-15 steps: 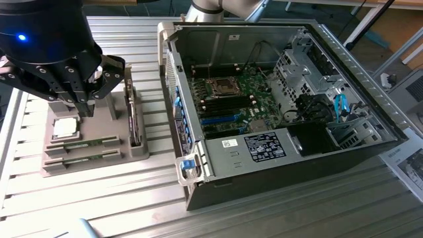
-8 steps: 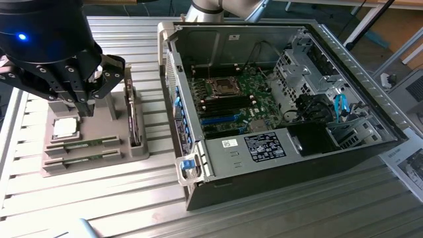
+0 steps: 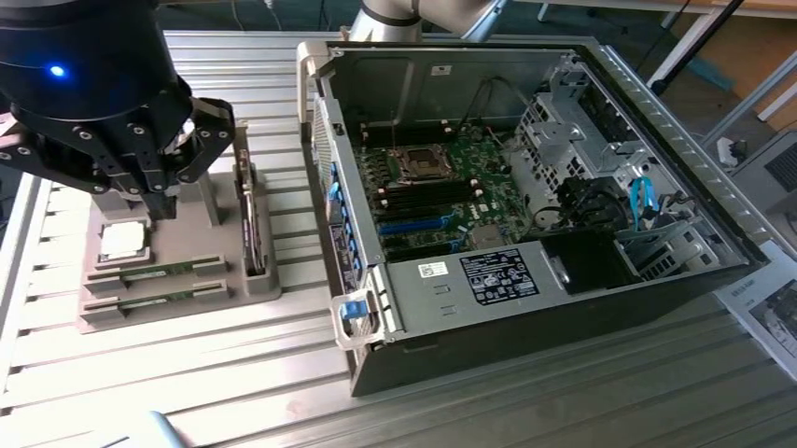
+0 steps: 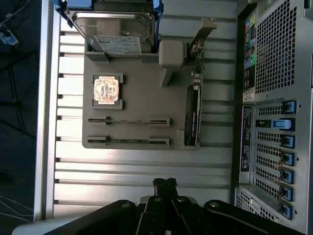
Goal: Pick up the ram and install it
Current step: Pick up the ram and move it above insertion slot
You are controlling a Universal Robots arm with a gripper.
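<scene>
- Hovering over the far end of a grey plastic holder tray [image 3: 205, 247], on the exterior view's left, is the black robot gripper [image 3: 160, 207]. Its fingers [image 4: 159, 186] are pressed fully together and hold nothing.
- Progress, as a judgement: the task is at its very start. No ram has been picked up and none has been installed.
- Two long, thin green ram sticks with small black chips sit on edge in parallel slots at the near end of the tray. They are the far ram stick [image 3: 160, 271] and the near ram stick [image 3: 160, 296]. Both are clear of the fingers.
- What is left: the whole pick-up, the carry across, and seating the stick on the green motherboard [image 3: 449, 187]. The board lies inside the open black computer case [image 3: 622, 280] on the exterior view's right.
- Count on the tray:
  - two ram sticks
  - one square silver processor chip [image 3: 122, 241], just beyond the far ram stick
  - one brownish card standing on edge [image 3: 256, 224] along the tray's right side
  - one silver hard drive [image 4: 117, 29] at the far end
- Count elsewhere: one gripper, one computer case and one slatted metal desk [image 3: 187, 392], which carries both the tray and the case.
</scene>
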